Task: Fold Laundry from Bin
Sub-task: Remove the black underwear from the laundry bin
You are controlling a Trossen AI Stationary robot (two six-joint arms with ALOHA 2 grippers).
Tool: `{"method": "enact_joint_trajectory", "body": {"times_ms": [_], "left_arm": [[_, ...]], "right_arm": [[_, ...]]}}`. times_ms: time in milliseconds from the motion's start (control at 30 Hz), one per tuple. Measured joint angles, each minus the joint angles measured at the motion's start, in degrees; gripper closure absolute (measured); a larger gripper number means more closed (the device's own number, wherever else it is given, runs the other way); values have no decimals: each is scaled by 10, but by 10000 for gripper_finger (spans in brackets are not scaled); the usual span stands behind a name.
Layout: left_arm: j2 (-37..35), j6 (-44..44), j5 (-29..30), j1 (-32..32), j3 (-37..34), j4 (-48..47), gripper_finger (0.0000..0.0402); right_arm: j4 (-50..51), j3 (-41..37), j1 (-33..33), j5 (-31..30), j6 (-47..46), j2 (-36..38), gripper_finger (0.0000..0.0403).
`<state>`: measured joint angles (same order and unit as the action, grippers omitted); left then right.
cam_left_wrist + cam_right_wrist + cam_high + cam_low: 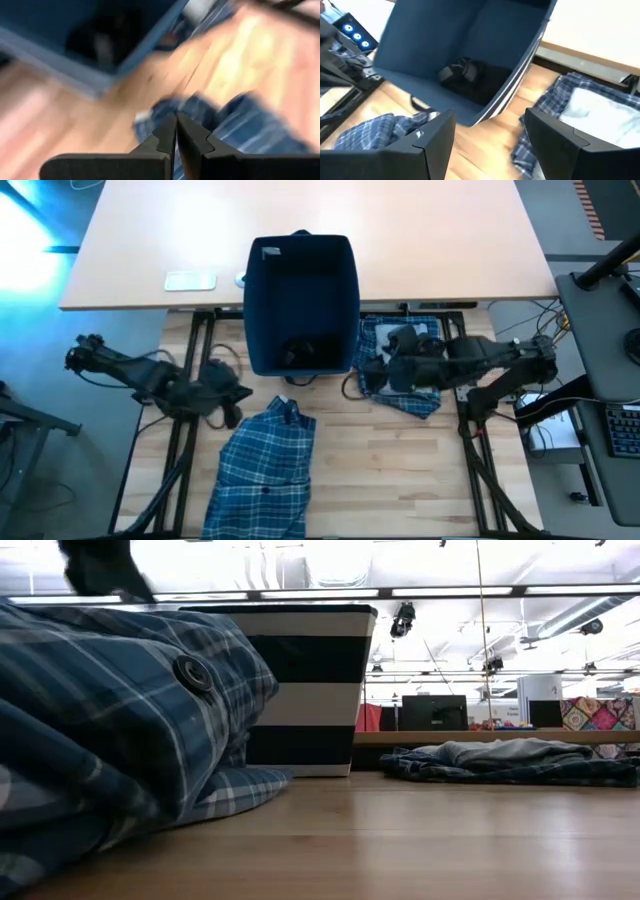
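The navy bin (300, 300) stands at the table's middle, with a small black piece (460, 70) on its bottom. A blue-and-white plaid garment (265, 470) lies bunched on the table in front of the bin, and a button (190, 672) shows on it. A second plaid piece with a grey one on top (405, 365) lies to the bin's right. My left gripper (175, 137) is shut and hangs above the table just left of the front garment's far end. My right gripper (490, 135) is open with nothing between its fingers. It hovers off the bin's near right corner, over the right pile's edge.
A pale desk (300, 220) with a flat white object (190, 280) stands beyond the bin. My right gripper's thin dark cord (350, 385) loops above the wood by the bin's near right corner. Bare wood (400, 480) lies toward the near right.
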<state>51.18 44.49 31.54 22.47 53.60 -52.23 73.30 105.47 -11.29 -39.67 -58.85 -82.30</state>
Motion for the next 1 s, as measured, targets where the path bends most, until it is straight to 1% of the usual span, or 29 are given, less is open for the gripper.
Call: {"method": "enact_joint_trajectory", "body": {"times_ms": [67, 133, 233, 300, 367, 500, 567, 633, 667, 733, 800, 867, 933, 1000], "left_arm": [[9, 20, -36, -24, -45, 20, 399], [22, 31, -87, -43, -85, 39, 385], [41, 36, -161, -69, -109, 60, 347], [50, 41, -176, -81, -105, 41, 309], [53, 36, -165, -89, -75, 26, 267], [58, 13, -123, -106, 27, 2, 179], [61, -28, -95, -105, 84, 32, 139], [72, -72, -40, -111, 141, 73, 108], [84, -94, -11, -127, 167, 79, 100], [125, -139, 8, -194, 217, 80, 97], [175, -165, -17, -265, 253, 79, 105], [236, -193, -48, -323, 286, 73, 116], [296, -215, -66, -368, 320, 64, 124], [352, -246, -99, -404, 356, 59, 127]], "right_arm": [[0, 0, 24, 9, 28, 8, 170], [0, 0, 49, 12, 57, 14, 170], [-1, 0, 88, 40, 103, 20, 170], [-6, 0, 111, 61, 146, 21, 170], [-11, 0, 133, 70, 193, 22, 170], [-37, 0, 180, 107, 299, 26, 170], [-46, 0, 197, 128, 348, 26, 170], [-49, 0, 207, 132, 398, 26, 170], [-48, 0, 210, 131, 417, 26, 170], [-50, 0, 219, 130, 444, 26, 170], [-50, 0, 228, 128, 459, 26, 170], [-49, -1, 234, 127, 461, 26, 170], [-42, -1, 237, 127, 465, 27, 170], [-27, -1, 237, 127, 464, 27, 170]]}}
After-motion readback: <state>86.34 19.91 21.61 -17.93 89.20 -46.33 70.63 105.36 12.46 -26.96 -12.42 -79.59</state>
